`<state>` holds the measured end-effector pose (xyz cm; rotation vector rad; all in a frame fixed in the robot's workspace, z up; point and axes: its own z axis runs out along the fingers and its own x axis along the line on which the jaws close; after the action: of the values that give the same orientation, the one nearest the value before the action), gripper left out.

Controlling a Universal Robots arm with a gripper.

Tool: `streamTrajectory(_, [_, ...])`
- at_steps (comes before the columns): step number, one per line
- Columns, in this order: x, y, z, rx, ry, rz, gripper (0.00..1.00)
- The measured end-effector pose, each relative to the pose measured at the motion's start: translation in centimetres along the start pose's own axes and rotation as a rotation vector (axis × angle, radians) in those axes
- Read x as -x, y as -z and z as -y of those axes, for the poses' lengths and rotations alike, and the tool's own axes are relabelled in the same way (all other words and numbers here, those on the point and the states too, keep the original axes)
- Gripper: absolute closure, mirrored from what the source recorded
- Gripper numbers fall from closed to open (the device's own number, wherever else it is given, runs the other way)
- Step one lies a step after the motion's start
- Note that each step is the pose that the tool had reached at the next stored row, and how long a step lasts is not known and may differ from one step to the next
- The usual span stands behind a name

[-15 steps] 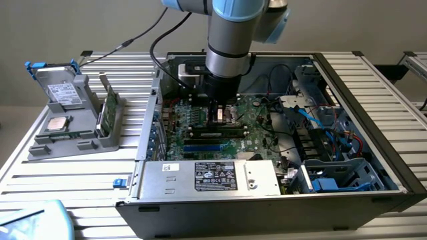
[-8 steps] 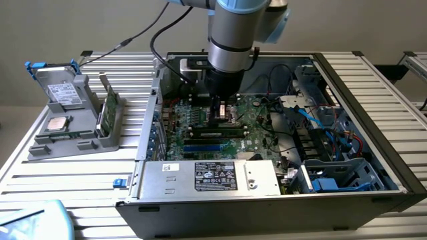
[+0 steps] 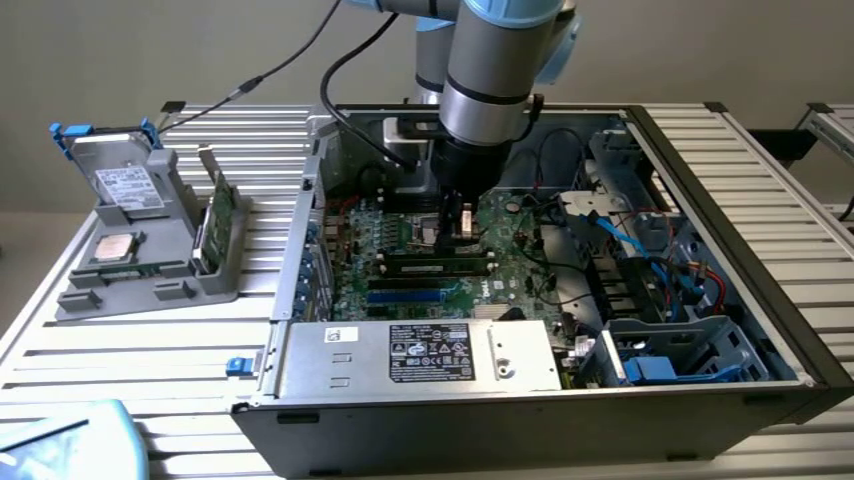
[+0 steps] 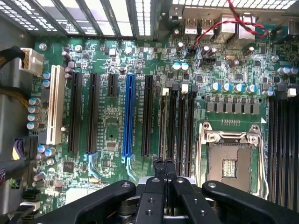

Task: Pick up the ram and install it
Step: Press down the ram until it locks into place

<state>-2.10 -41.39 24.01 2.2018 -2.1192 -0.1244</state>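
We see a plain beige wall behind and a ribbed aluminium table under soft, even light.

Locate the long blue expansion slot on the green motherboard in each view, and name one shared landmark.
Exterior view: the long blue expansion slot lies between the black memory slots and the silver power supply.
Wrist view: it runs among black expansion slots, beyond the fingertips.
Shared landmark: the shut black gripper.
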Motion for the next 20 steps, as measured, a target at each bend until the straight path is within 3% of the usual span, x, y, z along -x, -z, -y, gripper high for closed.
streamTrajectory(20, [0.0, 0.0, 0.0, -0.0002, -0.001, 0.0001, 0.89])
